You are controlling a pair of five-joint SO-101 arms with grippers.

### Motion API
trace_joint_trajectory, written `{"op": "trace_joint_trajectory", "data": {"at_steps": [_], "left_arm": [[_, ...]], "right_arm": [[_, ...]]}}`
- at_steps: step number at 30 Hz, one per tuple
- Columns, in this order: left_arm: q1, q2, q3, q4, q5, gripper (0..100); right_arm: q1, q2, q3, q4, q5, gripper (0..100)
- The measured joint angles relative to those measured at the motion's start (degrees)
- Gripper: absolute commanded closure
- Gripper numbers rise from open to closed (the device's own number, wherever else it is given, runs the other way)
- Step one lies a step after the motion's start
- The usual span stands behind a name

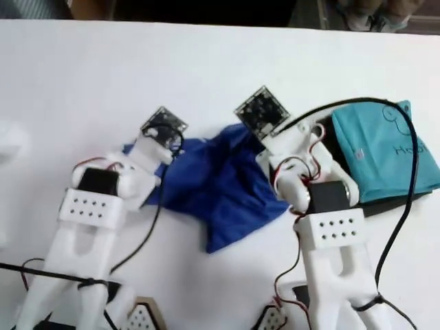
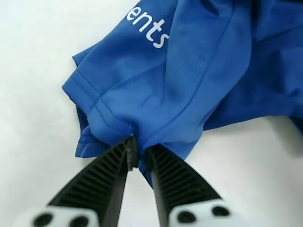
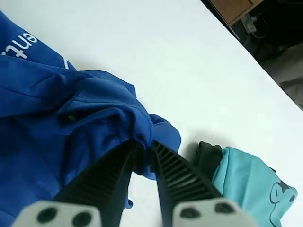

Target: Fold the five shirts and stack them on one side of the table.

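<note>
A crumpled blue shirt [image 1: 216, 182] lies in the middle of the white table [image 1: 82, 75] between the two arms. My left gripper [image 2: 138, 158] is shut on a fold of the blue shirt [image 2: 189, 71] near its hem, at the shirt's left side in the high view. My right gripper [image 3: 144, 153] is shut on a bunched edge of the blue shirt [image 3: 57, 113] at its right side. A folded teal shirt [image 1: 386, 148] rests on a dark folded shirt [image 1: 385, 205] at the table's right side; the teal shirt [image 3: 246, 187] lies just beyond my right gripper.
Cables [image 1: 412, 172] run from the arms, one crossing the teal shirt. A white object [image 1: 10, 141] sits at the left edge. The table's far edge [image 1: 206, 24] borders a dark floor. Bare table stretches across the back and the left.
</note>
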Motion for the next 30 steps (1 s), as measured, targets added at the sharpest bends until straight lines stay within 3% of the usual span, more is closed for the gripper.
{"op": "trace_joint_trajectory", "data": {"at_steps": [11,16,30], "left_arm": [[-0.44,0.0,0.0,0.0,0.0,97],[-0.44,0.0,0.18,0.0,0.0,88],[-0.53,0.0,0.18,0.0,0.0,95]], "right_arm": [[2.2,0.0,0.0,2.02,0.0,97.8],[2.2,0.0,0.0,2.02,0.0,97.8],[2.2,0.0,0.0,2.02,4.48,97.8]]}}
